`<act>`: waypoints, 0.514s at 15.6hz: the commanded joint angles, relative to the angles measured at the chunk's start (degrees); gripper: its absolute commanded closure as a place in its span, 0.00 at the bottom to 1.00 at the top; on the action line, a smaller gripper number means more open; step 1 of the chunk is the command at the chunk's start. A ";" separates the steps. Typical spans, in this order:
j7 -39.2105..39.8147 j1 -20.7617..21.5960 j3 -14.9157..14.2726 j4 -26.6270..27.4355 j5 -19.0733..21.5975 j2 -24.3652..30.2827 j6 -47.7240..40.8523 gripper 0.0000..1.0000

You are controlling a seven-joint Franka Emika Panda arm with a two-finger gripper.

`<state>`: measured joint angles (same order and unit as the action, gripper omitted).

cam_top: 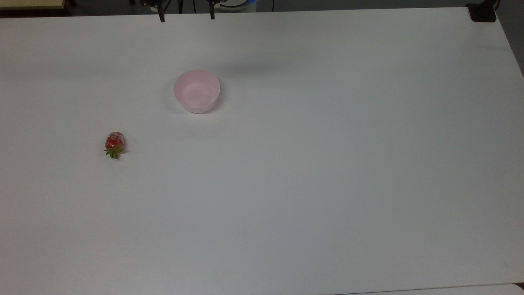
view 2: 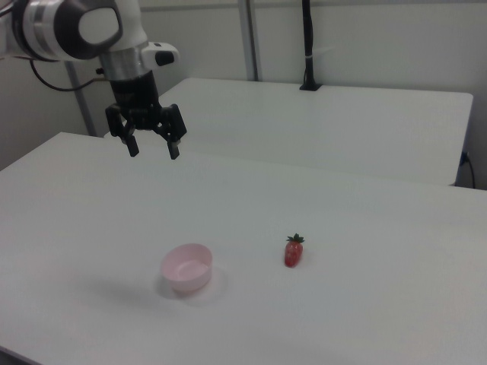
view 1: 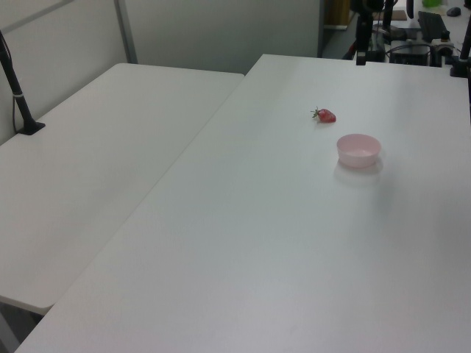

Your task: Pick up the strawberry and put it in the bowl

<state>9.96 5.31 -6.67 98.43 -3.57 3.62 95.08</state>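
Two white tables (view 2: 319, 114) side by side, fingers (view 2: 133, 144) spread wide, empty.

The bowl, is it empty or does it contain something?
Empty. The bowl shows only its bare pink inside, and the strawberry lies on the table apart from it.

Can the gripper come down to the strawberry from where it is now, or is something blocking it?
Probably yes. The gripper hangs open above the table, and the strawberry lies alone, apart from the bowl.
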 commanded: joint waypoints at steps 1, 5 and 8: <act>-0.65 -0.66 -1.48 -1.63 -0.39 -2.37 0.28 0.00; -0.73 -0.57 -2.73 -2.89 2.08 -2.13 0.02 0.00; 0.06 -0.48 -2.73 -2.72 2.08 -2.04 -1.03 0.00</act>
<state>9.86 4.39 -9.05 96.63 -2.59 1.99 95.15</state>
